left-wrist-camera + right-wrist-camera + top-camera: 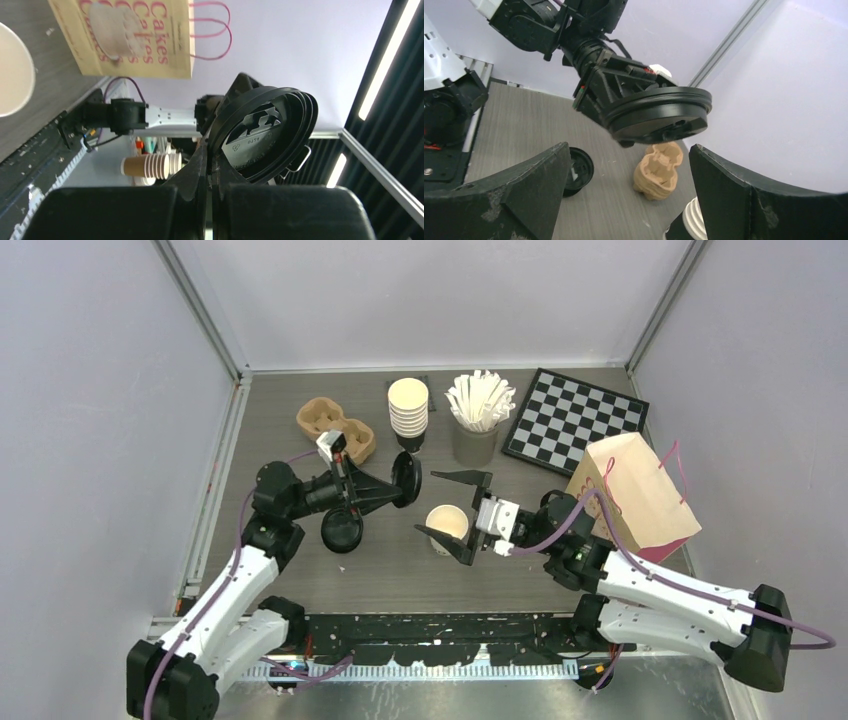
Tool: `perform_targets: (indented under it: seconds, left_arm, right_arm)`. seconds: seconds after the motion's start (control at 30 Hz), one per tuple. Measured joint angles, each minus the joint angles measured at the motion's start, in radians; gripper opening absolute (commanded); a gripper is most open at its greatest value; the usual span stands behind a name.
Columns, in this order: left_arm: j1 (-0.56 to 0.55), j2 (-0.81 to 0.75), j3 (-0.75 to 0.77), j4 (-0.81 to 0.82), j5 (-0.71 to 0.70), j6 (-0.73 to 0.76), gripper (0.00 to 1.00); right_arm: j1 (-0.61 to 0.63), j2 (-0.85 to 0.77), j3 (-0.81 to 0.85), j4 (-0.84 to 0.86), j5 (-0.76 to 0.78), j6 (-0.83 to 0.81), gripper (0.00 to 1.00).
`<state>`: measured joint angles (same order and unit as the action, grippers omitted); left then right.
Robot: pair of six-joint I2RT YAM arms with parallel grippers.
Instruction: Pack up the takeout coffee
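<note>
Grey counter [380, 570], left fingers [378, 490] clamped on black lid [406, 480], right fingers [462, 477] spread wide by lidless cup [447, 523] mid-counter, cup only in top and left wrist views, lid's stamped underside only from left wrist, carrier [658, 170] beyond lid from right wrist.

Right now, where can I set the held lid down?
Bare table runs along the near edge, on the arms' side of the loose lid and the open cup. Another strip lies left of the cup carrier. Crowded: back row from cup stack to checkerboard, and by the bag.
</note>
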<state>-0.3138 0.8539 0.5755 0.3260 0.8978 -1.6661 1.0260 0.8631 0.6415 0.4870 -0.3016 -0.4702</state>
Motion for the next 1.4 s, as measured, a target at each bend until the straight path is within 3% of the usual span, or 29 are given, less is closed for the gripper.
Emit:
perform_targets:
  seconds: [0.2,0.73,0.97,1.4]
  left_arm:
    - [-0.084,0.015,0.000,0.052,0.015,-0.030,0.00]
    - [-0.120,0.015,0.000,0.073,0.016,-0.048,0.00]
    - [-0.130,0.015,0.000,0.076,0.006,-0.059,0.00]
    - [-0.138,0.024,0.000,0.075,-0.026,-0.034,0.39]
  right_arm:
    - [0.000,0.029,0.000,0.080,-0.015,-0.083,0.93]
    - [0.000,0.072,0.025,0.111,-0.056,-0.181,0.93]
    - [0.001,0.074,0.028,0.109,-0.054,-0.201,0.87]
    - [0.001,0.074,0.040,0.068,0.011,-0.200,0.82]
